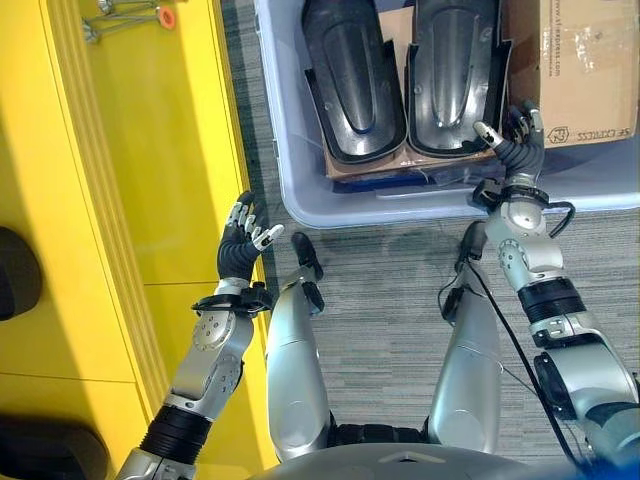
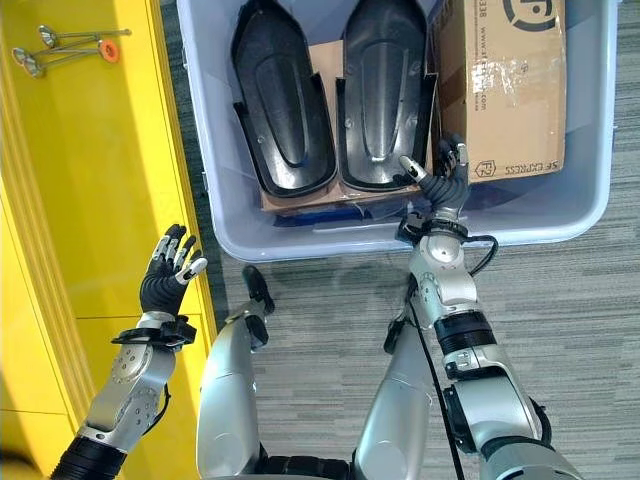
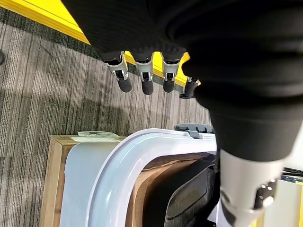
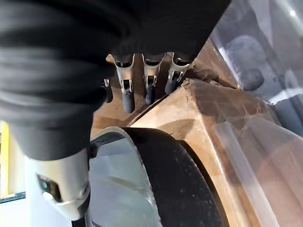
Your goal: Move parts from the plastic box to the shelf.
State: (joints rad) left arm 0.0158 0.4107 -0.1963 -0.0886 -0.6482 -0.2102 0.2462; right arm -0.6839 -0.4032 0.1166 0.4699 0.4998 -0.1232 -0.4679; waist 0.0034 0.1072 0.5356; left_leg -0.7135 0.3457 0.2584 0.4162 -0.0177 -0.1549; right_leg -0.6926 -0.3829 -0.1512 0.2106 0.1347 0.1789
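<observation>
A: Nearest first, left hand (image 1: 243, 243)?
B: Raised over the edge of the yellow shelf (image 1: 150, 180), at the border with the grey carpet (image 1: 400, 290). Fingers (image 3: 144, 78) straight and slightly spread, holding nothing; palm turned toward the plastic box (image 1: 300, 200).

A: And the right hand (image 2: 440, 185)?
B: Reaching forward over the near wall of the box, forearm stretched along the carpet side. Fingers (image 4: 127, 92) relaxed and apart, thumb splayed to one side. Poised at the near end of the right black part (image 2: 385, 95), between it and the cardboard carton (image 2: 505, 85). Dark tips close to the brown cardboard, contact impossible to judge. Nothing clamped.

A: Parts themselves?
B: Two, both inside the box, side by side. Left black part (image 2: 280, 100) and the right one alike: glossy black moulded shells, long and rounded at the far end, with a raised central ridge and squared flanges near the robot. Resting on a flat cardboard sheet (image 2: 325, 60) that shows between them. Seen close from the right wrist as a thick curved black rim.

A: Farther back?
B: Carton upright against the box's right wall, taped and printed. On the shelf's far end, three metal utensils (image 2: 60, 45) with an orange tag (image 2: 109, 50), well apart from the left hand.
</observation>
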